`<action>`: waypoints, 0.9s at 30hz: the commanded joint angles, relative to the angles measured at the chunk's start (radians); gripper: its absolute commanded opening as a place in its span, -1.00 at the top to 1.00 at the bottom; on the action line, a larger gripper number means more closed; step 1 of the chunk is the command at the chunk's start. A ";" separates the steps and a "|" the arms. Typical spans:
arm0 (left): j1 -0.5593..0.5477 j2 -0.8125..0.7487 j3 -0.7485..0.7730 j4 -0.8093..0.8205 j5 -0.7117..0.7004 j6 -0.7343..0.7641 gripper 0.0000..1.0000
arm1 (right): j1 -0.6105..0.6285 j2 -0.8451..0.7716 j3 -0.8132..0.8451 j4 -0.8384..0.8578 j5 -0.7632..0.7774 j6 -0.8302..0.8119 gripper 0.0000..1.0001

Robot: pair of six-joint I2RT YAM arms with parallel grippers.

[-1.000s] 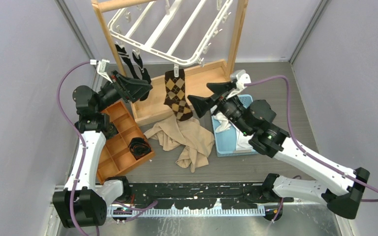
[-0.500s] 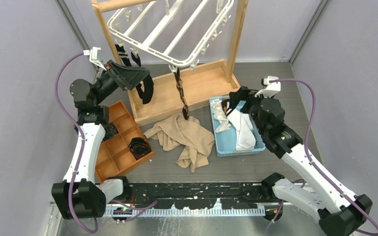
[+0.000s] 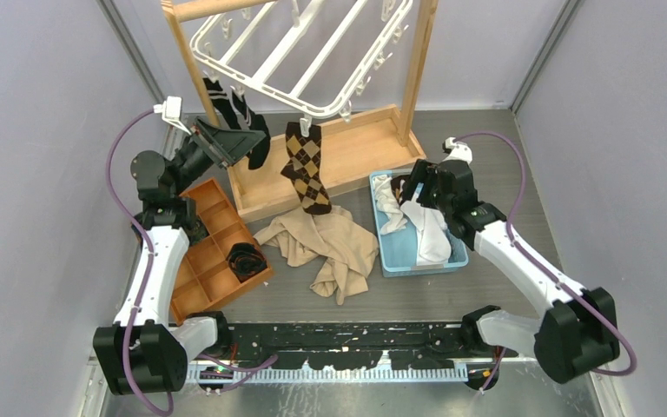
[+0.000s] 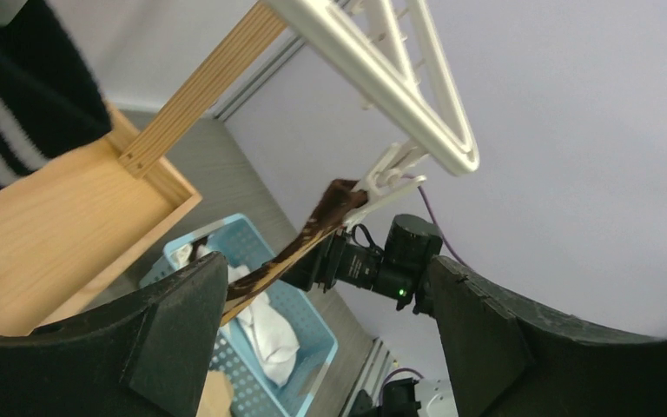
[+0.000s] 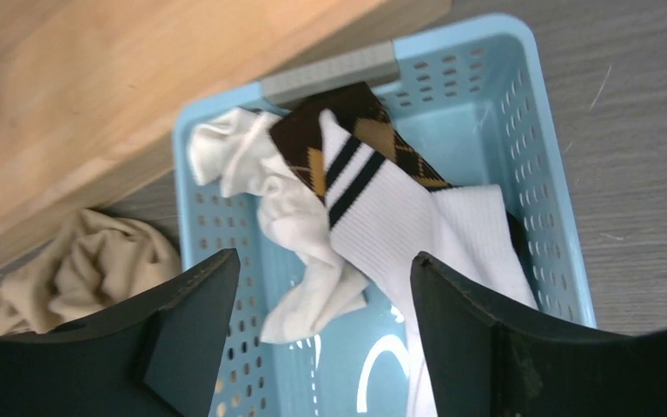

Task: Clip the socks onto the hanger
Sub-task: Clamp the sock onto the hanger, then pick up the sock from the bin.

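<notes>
Top external, hanger (image 3: pixel 252 84) cut off above

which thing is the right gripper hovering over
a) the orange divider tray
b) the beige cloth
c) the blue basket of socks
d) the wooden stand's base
c: the right wrist view looks down between the open fingers of the right gripper into the blue basket, where a white sock with black bands lies.
</notes>
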 commanded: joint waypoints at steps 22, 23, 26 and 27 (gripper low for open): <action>-0.009 -0.038 0.068 -0.185 0.017 0.116 -0.76 | -0.048 0.526 0.340 -0.033 -0.111 -0.210 -0.18; -0.009 -0.038 0.068 -0.185 0.017 0.117 -0.76 | -0.048 0.528 0.338 -0.032 -0.114 -0.210 -0.14; -0.009 -0.034 0.069 -0.188 0.016 0.118 -0.76 | -0.049 0.530 0.329 -0.031 -0.126 -0.221 0.05; -0.009 -0.032 0.071 -0.188 0.015 0.117 -0.76 | -0.049 0.527 0.326 -0.032 -0.129 -0.225 0.17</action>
